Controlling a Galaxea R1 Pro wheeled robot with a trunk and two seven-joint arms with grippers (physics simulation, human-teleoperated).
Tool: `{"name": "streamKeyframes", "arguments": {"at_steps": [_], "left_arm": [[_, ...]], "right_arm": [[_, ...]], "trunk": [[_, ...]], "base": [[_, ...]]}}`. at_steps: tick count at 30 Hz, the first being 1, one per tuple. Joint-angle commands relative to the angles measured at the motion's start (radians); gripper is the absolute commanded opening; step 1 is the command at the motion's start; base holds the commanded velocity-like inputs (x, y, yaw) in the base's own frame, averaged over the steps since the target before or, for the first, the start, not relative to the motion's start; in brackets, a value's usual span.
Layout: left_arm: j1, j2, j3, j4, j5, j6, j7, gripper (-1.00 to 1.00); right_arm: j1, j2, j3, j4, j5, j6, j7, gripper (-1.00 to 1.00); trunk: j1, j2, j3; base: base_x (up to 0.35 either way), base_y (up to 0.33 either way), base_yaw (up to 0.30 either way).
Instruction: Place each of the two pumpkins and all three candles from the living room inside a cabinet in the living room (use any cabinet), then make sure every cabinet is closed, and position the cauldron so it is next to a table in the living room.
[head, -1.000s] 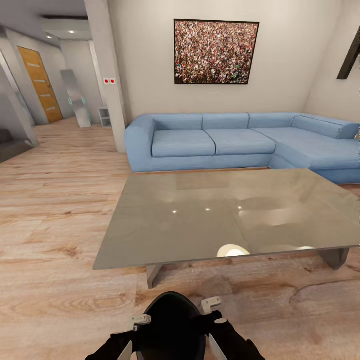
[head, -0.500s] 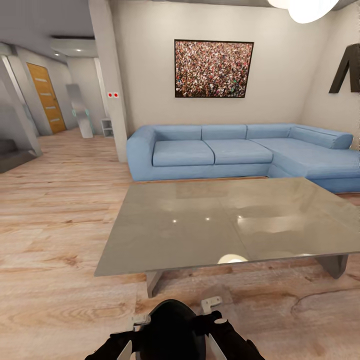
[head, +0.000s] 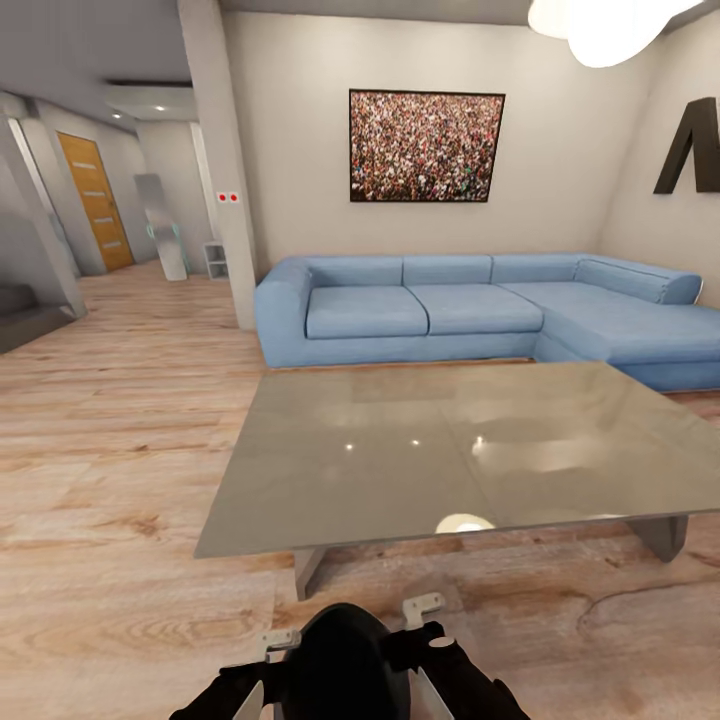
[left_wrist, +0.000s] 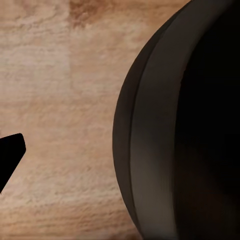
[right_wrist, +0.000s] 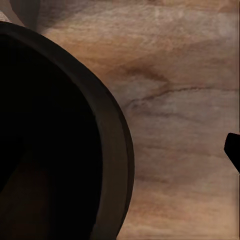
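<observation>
The black cauldron (head: 345, 665) is low in front of me in the head view, just short of the grey glass-topped table (head: 400, 450). My left gripper (head: 275, 642) and right gripper (head: 425, 615) are at opposite sides of its rim, each open. The left wrist view looks along the cauldron's dark wall (left_wrist: 190, 125) over wood floor, with one black fingertip (left_wrist: 10, 155) outside it. The right wrist view has the rim (right_wrist: 112, 150) and one fingertip (right_wrist: 232, 150). Pumpkins, candles and cabinet are out of view.
A blue corner sofa (head: 450, 310) stands behind the table under a framed picture (head: 427, 146). A pillar (head: 215, 150) rises at the left, with a hallway and orange door (head: 95, 200) beyond. Wood floor (head: 110, 480) lies to the table's left.
The head camera has tilted up: the table and sofa sit lower in the picture and a ceiling lamp has come into view. Both grippers hold their place in the picture, but the cauldron sits lower between them.
</observation>
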Motion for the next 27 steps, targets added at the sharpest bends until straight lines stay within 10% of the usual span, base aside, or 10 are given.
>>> {"name": "streamKeyframes", "arguments": {"at_steps": [1,27], "left_arm": [[0.000,-0.001,0.004,-0.002,0.005,0.006,0.003,1.00],[0.000,-0.001,0.004,-0.003,0.005,0.006,0.003,1.00]], "right_arm": [[0.000,-0.001,0.007,-0.002,-0.004,0.006,-0.007,1.00],[0.000,-0.006,0.002,-0.003,-0.121,0.040,-0.007,1.00]], "trunk": [[-0.004,0.007,0.002],[-0.104,0.189,0.084]], "base": [[-0.004,0.000,0.000],[-0.019,0.000,0.000]]}}
